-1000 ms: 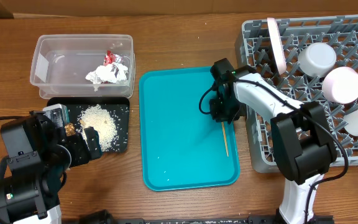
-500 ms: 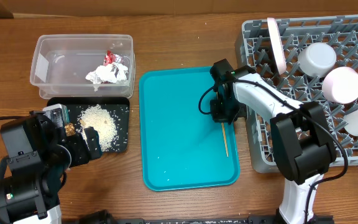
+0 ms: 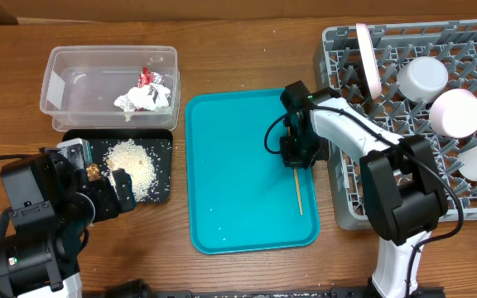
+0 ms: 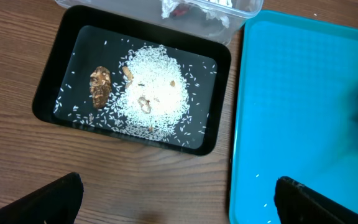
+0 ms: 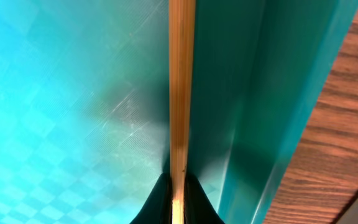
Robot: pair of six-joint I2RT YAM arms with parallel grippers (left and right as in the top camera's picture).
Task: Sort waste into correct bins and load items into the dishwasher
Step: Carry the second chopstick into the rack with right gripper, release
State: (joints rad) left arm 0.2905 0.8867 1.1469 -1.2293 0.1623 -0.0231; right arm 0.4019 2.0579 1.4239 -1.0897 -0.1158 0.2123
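On the teal tray point(image 3: 238, 182), close to its right wall, lies one thin wooden chopstick point(image 3: 299, 189). It is the only chopstick I can see. My right gripper point(image 5: 178, 198) is down on its middle. Its jaws are pulled in very narrow, and the stick sits pinched between the two black tips. The rest of the stick lies flat on the tray and sticks out on both sides of the jaws.

My left gripper point(image 4: 188, 208) hangs over the black tray point(image 4: 48, 93). Its jaws are wide and hold nothing. The rice point(image 4: 154, 93) and the brown lump point(image 4: 100, 86) are in the black tray. The napkin point(image 3: 143, 99) and the red wrapper point(image 3: 147, 77) are in the clear tub point(image 3: 73, 83). The bowls point(image 3: 455, 112) are in the grey rack point(image 3: 338, 41). So I think the chopstick is the last thing to move.

I think a few things could go wrong. I only hold it near the middle, so either end could swing down or twist out when I lift. The stick is smooth and skinny, so it could slip. The tray wall is just beside it, and the far tip could catch on that wall and get pulled loose. The rack has big holes, so a thin stick could drop right through.
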